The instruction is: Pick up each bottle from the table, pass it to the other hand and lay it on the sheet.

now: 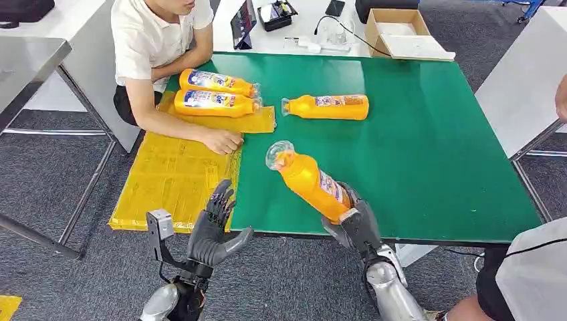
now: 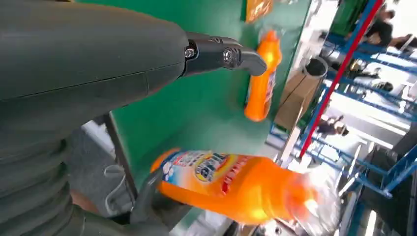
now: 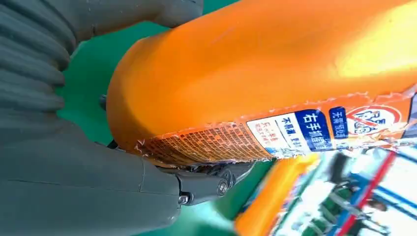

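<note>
Bottle (image 1: 309,182) being gripped at base by right hand (image 1: 356,224), neck tilting toward spread, empty left hand (image 1: 214,231) for handover.

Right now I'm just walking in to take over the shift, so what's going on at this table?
The robot's right hand grips an orange bottle by its base, tilted up over the green table, cap toward the left hand, which waits open near the table's edge. Two bottles already lie on the yellow sheet, where a seated person's hand rests. One more bottle lies on the table, not yet picked up.
</note>
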Controlling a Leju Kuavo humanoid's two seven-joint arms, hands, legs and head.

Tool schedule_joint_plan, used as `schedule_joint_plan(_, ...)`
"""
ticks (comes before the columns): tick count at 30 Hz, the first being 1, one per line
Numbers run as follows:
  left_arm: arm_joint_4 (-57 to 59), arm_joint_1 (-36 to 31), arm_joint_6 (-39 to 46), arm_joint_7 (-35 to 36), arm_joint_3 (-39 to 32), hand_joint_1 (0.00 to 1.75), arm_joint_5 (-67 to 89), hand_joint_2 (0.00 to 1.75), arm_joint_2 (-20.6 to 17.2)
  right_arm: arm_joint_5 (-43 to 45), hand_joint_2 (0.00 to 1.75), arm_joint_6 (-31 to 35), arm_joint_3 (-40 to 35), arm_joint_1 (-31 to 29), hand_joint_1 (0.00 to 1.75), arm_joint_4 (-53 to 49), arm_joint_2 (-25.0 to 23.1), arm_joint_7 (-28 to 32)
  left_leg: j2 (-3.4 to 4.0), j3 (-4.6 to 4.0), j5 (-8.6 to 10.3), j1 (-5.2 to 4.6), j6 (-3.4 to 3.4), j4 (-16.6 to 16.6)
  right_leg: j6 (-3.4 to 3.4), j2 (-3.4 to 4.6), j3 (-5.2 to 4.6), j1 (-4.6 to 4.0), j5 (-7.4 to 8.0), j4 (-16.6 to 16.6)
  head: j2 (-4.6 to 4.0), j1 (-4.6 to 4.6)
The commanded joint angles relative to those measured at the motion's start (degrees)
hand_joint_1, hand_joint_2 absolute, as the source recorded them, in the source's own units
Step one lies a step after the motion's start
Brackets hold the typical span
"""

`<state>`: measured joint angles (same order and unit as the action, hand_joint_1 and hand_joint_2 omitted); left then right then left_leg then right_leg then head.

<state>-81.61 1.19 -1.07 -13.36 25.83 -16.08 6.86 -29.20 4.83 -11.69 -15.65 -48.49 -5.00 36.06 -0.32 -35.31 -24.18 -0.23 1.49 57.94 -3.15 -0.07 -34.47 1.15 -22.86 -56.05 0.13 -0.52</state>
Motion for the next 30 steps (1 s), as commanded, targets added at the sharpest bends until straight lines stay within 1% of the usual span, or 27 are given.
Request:
schedule_joint_plan(1,2.54,-2.54,-3.01,1.67,1.34,0.0,-2.56,1.75,-1.1,1.47,1.75,-0.59,-9.69,1.45,1.75,-5.08,-1.99,-1.17,0.12,0.17,-0.09,0.06,-0.12,-0.01,0.16,0.08,0.1,-0.06,-0.07,-0.02,0.0,0.0)
schedule_joint_plan(4,2.44,-2.47,-3.0,1.77,1.43,0.0,-2.78,1.75,-1.27,1.91,1.75,-0.68,-10.07,1.09,1.75,-4.7,-1.49,-1.12,-0.02,0.06,-0.01,0.03,-0.06,-0.02,0.09,-0.02,0.0,-0.04,-0.03,0.02,0.0,0.02)
schedule_joint_plan(6,2.68,-2.95,-3.41,2.03,2.2,0.0,-3.31,1.75,-1.18,2.19,1.75,-1.23,-11.61,0.46,1.75,-3.9,-1.48,-1.19,0.08,0.2,-0.09,0.05,-0.09,-0.02,0.13,0.07,0.12,-0.06,-0.07,0.01,0.0,0.02)
schedule_joint_plan(10,3.64,-4.7,-3.71,1.99,3.76,0.0,-3.41,1.75,-0.89,1.56,1.75,-1.14,-14.94,-1.43,1.75,-0.68,-2.92,-2.03,0.07,0.23,-0.11,0.08,-0.11,0.01,0.16,0.03,0.16,-0.08,-0.1,-0.02,0.0,0.02)
schedule_joint_plan(14,4.21,-5.41,-3.47,1.91,4.15,0.0,-3.44,1.75,-0.61,1.89,1.75,-1.88,-17.14,-2.3,1.75,-0.4,-4.02,-2.18,0.12,0.14,-0.06,0.03,-0.09,-0.03,0.13,0.1,0.07,-0.04,-0.04,-0.01,0.0,0.0)
schedule_joint_plan(18,3.83,-5.87,-1.97,0.58,5.61,0.0,-1.39,1.75,-0.58,3.17,1.75,-2.36,-19.37,-5.0,1.75,2.05,-4.63,-3.67,0.13,0.21,-0.1,0.05,-0.11,0.0,0.16,0.1,0.12,-0.06,-0.08,-0.03,0.0,0.02)
schedule_joint_plan(22,4.65,-6.63,-0.82,0.13,5.58,0.0,-0.73,1.75,-0.21,3.97,1.75,-2.24,-19.32,-6.08,1.75,3.34,-4.96,-3.95,0.04,0.1,-0.02,0.03,-0.06,-0.03,0.1,0.02,0.03,-0.04,-0.02,0.01,0.0,0.02)
schedule_joint_plan(25,5.68,-7.33,-0.46,0.03,5.54,0.0,-0.57,1.75,0.04,4.31,1.75,-2.5,-19.81,-7.1,1.75,5.22,-5.24,-4.63,0.06,0.24,-0.08,0.07,-0.11,-0.02,0.16,0.03,0.18,-0.08,-0.07,0.02,0.0,0.0)
schedule_joint_plan(26,5.95,-7.65,0.1,-0.27,5.63,0.0,-0.03,1.75,0.12,4.31,1.75,-2.85,-20.37,-7.57,1.75,5.86,-5.42,-4.65,0.03,0.1,-0.01,0.03,-0.06,-0.03,0.09,0.01,0.04,-0.03,-0.02,0.01,0.0,0.02)
schedule_joint_plan(27,6.07,-7.88,0.75,-0.84,5.74,0.0,0.77,1.75,0.18,4.34,1.75,-3.0,-20.81,-7.78,1.75,6.1,-5.59,-4.66,0.03,0.21,-0.07,0.06,-0.1,-0.02,0.15,0.01,0.17,-0.07,-0.07,0.01,0.0,0.02)
schedule_joint_plan(30,6.21,-8.21,1.25,-1.37,5.72,0.0,1.42,1.75,0.35,4.23,1.75,-3.1,-21.25,-7.73,1.75,5.99,-6.0,-4.73,0.04,0.15,-0.05,0.05,-0.09,-0.03,0.13,0.02,0.09,-0.05,-0.05,0.0,0.0,0.02)
